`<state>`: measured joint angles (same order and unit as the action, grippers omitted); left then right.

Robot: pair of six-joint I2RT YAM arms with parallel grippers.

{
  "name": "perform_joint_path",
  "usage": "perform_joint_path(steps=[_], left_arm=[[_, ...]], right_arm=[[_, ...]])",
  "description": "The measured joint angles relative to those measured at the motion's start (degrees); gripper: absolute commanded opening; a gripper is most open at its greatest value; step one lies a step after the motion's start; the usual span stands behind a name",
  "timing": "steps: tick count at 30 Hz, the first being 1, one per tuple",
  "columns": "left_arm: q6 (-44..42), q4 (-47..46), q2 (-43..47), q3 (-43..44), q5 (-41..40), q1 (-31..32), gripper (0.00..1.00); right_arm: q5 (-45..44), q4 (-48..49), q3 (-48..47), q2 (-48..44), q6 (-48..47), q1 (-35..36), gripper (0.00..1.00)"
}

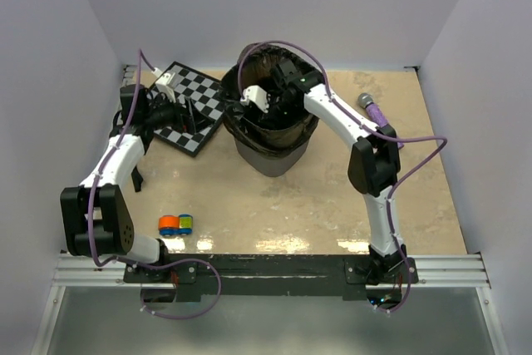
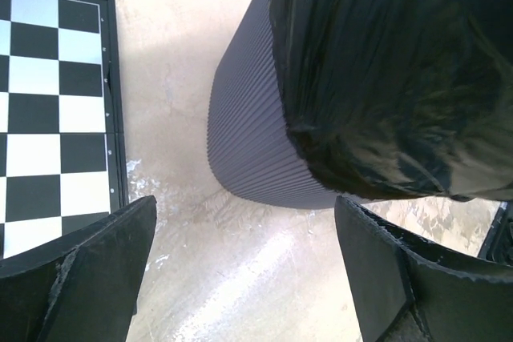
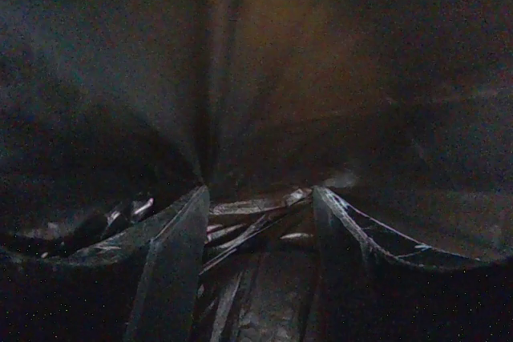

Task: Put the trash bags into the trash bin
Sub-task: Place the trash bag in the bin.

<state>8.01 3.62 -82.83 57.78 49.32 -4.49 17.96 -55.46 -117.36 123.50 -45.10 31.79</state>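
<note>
The grey trash bin stands at the table's middle back, lined with a glossy black trash bag that drapes over its rim. My right gripper reaches down inside the bin. In the right wrist view its fingers stand apart, and my right gripper has crinkled folds of the trash bag lying between them. My left gripper hovers left of the bin, over the chessboard's edge. In the left wrist view my left gripper is wide open over bare table, facing the bin's wall and the overhanging bag.
A black-and-white chessboard lies at the back left, also seen as the chessboard in the left wrist view. A purple microphone rests at the back right. A small orange, yellow and blue toy sits near the front left.
</note>
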Motion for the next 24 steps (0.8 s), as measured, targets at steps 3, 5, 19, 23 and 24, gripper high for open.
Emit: perform_joint_path(steps=[3,5,19,23,24], left_arm=[[0.1,-0.2,-0.4,-0.2,0.5,0.0,0.96],[0.3,-0.2,-0.7,-0.5,0.8,0.0,0.96],[1.5,-1.8,-1.9,-0.8,2.4,-0.7,0.96],[1.9,-2.6,-1.9,-0.9,2.8,-0.7,0.96],[1.9,-2.7,-2.0,-1.0,2.8,-0.7,0.95]], right_arm=[[-2.8,0.8,1.9,0.0,-1.0,0.6,0.58],[-4.4,1.2,2.8,0.0,-1.7,1.0,0.57],[-9.1,2.5,3.8,3.2,-4.0,1.3,0.55],[-9.4,2.7,3.8,3.2,-4.1,1.3,0.56],[-9.4,2.8,3.9,3.2,-4.1,1.3,0.56]])
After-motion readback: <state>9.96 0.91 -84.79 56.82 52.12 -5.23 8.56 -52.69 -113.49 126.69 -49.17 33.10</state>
